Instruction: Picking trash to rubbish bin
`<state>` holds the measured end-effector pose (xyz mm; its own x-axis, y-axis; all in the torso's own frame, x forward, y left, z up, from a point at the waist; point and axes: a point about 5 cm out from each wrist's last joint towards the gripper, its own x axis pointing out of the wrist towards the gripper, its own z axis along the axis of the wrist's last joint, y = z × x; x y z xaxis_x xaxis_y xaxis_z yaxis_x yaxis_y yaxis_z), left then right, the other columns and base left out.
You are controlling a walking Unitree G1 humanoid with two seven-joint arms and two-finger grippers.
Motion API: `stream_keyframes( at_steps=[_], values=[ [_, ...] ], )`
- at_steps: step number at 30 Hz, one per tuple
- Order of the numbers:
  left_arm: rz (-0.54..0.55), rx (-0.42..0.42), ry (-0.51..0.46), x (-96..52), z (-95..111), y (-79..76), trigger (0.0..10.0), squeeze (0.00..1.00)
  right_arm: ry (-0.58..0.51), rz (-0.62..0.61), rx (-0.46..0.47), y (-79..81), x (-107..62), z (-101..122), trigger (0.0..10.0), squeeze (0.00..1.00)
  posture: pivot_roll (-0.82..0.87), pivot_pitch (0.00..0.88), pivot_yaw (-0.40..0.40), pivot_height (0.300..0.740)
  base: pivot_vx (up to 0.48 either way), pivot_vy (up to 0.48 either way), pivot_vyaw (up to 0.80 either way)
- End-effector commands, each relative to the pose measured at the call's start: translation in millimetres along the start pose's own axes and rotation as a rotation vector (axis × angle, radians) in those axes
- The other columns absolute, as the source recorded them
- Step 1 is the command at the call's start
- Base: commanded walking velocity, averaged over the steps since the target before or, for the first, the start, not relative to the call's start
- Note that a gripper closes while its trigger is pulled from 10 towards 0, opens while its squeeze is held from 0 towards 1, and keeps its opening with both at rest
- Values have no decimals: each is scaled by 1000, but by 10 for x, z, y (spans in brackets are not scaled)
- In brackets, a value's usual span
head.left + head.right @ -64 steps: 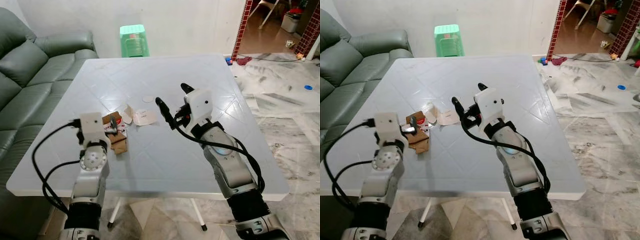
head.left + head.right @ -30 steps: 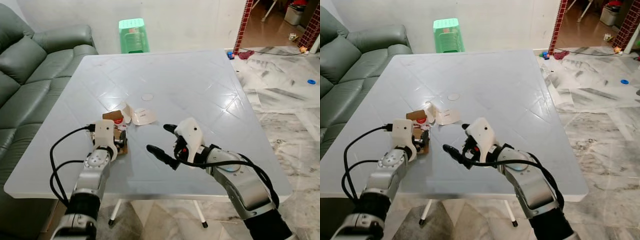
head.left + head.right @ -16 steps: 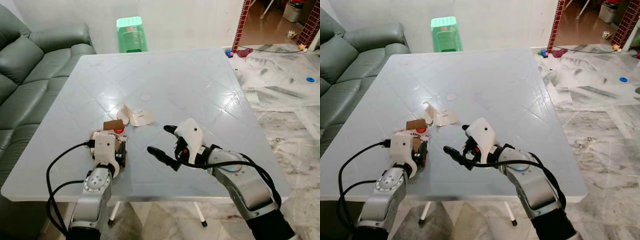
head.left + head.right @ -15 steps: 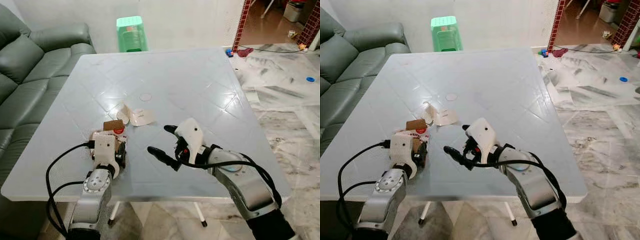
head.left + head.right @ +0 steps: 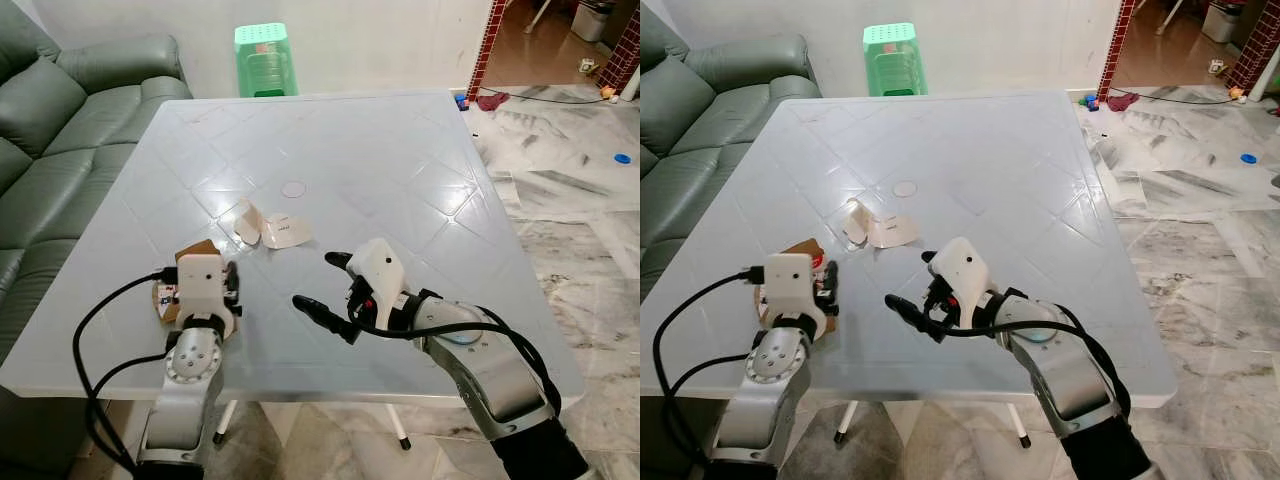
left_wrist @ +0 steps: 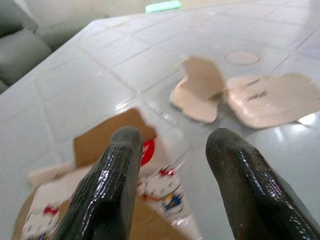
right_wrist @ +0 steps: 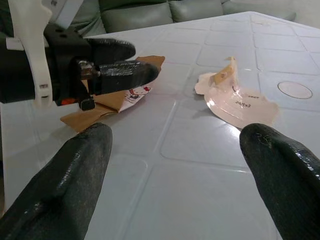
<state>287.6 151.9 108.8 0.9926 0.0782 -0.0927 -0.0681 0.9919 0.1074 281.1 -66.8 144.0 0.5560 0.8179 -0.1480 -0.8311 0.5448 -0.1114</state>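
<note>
A flattened brown cardboard wrapper (image 5: 165, 298) with red print lies near the table's front left. My left gripper (image 5: 231, 285) hovers low over it, fingers open, and the wrapper (image 6: 100, 142) shows just under and between the two fingers. Two pale torn paper pieces (image 5: 272, 230) lie a little farther in, with a small round disc (image 5: 293, 188) beyond them. My right gripper (image 5: 314, 279) hangs wide open above the front middle of the table, holding nothing and pointing at the left gripper and the paper pieces (image 7: 240, 102).
The white tiled table (image 5: 400, 150) stretches far and right. A grey sofa (image 5: 60, 130) runs along the left side, and a green stool (image 5: 262, 58) stands behind the table. Marble floor (image 5: 580, 220) lies to the right.
My left gripper has shifted toward the table's front edge, and the cardboard wrapper has slid left. The right arm has moved lower.
</note>
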Motion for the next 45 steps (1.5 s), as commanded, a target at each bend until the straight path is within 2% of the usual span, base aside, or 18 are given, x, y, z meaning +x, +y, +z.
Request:
stream_keyframes(
  at_steps=[1,10,15,26,28,35,40,44,45],
  values=[
    [4,14,-24,15,47,-1,10000,1000,-13,8,-22,9,8,49,10000,0,-41,48,20,740,0,0,0],
    [-19,12,31,74,-11,52,10000,1000,-16,13,-28,27,28,53,10000,0,-39,47,19,740,0,0,0],
    [-21,17,69,183,-34,110,10000,1000,-16,13,-31,29,34,53,10000,0,-41,46,20,740,0,0,0],
    [-2,9,67,389,64,235,10000,1000,-17,12,-38,42,32,51,10000,0,-45,49,24,740,0,0,0],
    [-25,17,118,458,6,252,10000,1000,-18,13,-40,45,38,54,10000,0,-45,48,23,740,0,0,0],
    [-45,24,183,577,-55,297,10000,1000,-16,11,-42,41,30,48,10000,0,-51,49,25,740,0,0,0],
    [-68,58,235,593,-146,264,10000,1000,-15,9,-41,45,28,44,10000,0,-53,50,28,740,0,0,0],
    [-91,80,302,555,-305,251,10000,1000,-18,6,-38,47,26,44,10000,0,-55,52,30,740,0,0,0],
    [-91,84,312,545,-330,255,10000,0,-17,6,-38,47,25,44,10000,0,-55,53,29,740,0,0,0]
  ],
)
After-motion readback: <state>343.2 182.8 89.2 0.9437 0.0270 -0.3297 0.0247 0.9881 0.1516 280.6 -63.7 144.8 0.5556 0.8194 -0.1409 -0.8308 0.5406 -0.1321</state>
